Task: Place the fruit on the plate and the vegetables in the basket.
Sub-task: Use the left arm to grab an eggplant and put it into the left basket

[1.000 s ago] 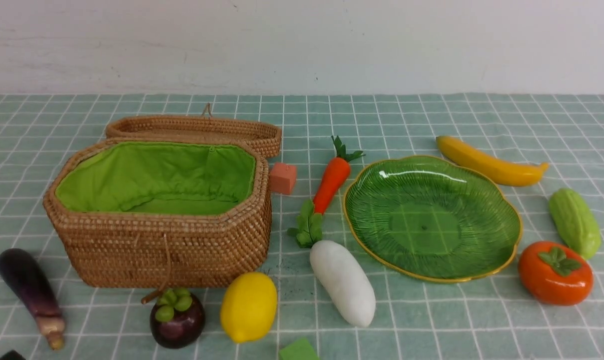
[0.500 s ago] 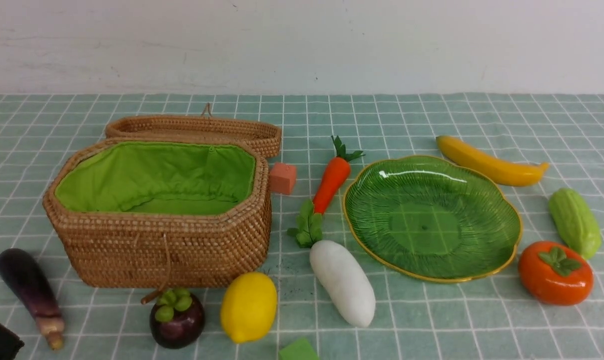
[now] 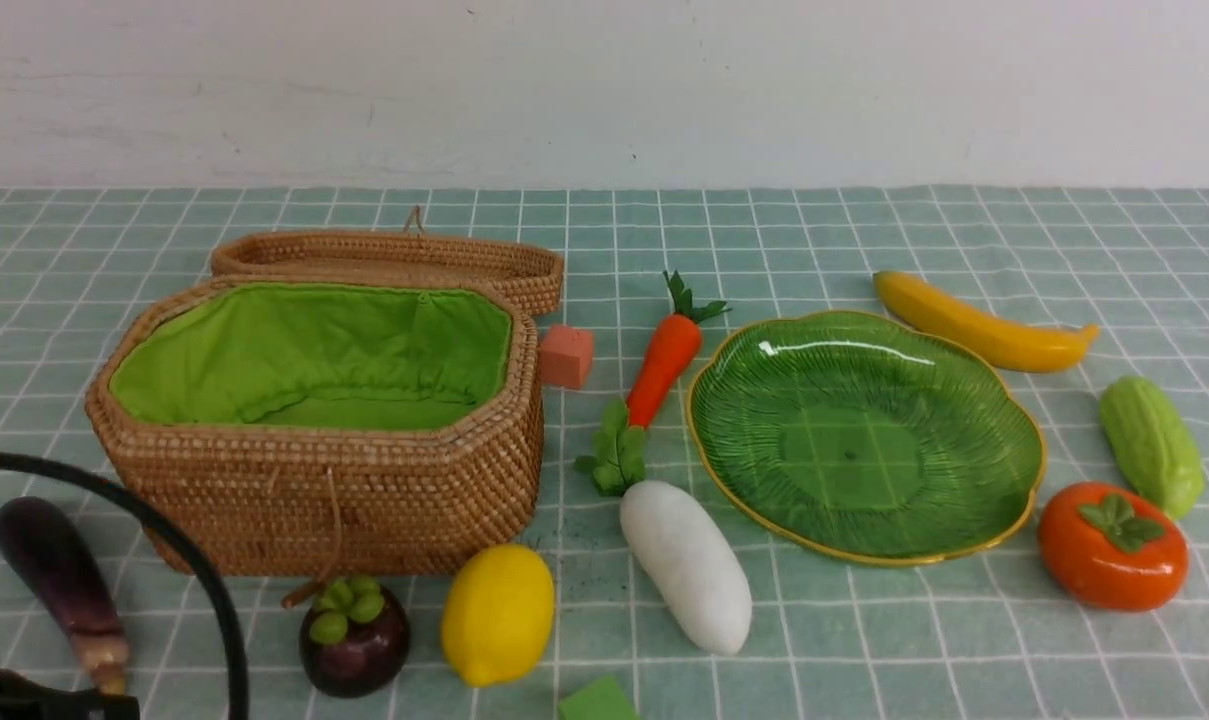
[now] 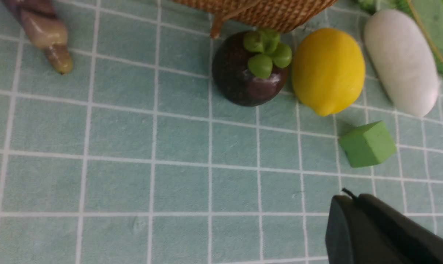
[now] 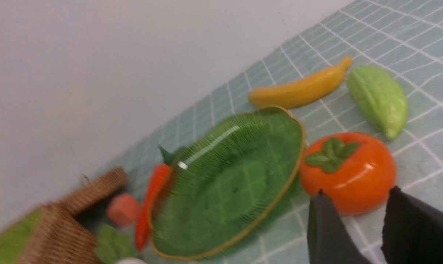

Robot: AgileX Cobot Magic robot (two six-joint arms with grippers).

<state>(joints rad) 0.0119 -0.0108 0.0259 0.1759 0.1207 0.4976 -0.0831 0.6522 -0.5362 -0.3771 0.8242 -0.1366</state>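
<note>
- Barely in view, left gripper (image 4: 349,203) has its fingers pressed together, empty
- right gripper (image 5: 357,190) fingers parted, gripping nothing, bases cropped
- green cube (image 3: 596,702) cut by frame edge
- lid (image 3: 394,255) half-hidden behind basket (image 3: 334,500)

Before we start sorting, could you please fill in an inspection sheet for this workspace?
Surface: green checked tablecloth, flat, no spills seen.
Job's things: basket open, lining bare, lid behind it; plate bare; banana, lemon, persimmon, mangosteen, carrot, radish, eggplant and gourd all on the cloth.
Clutter: pink cube beside the basket; green cube near the lemon.
End effectors: left end effector shut, holding nothing, over bare cloth; right end effector open, empty, near the persimmon.
Cables: black cable arcing at the near left.
Surroundings: white wall behind; nothing else seen.
</note>
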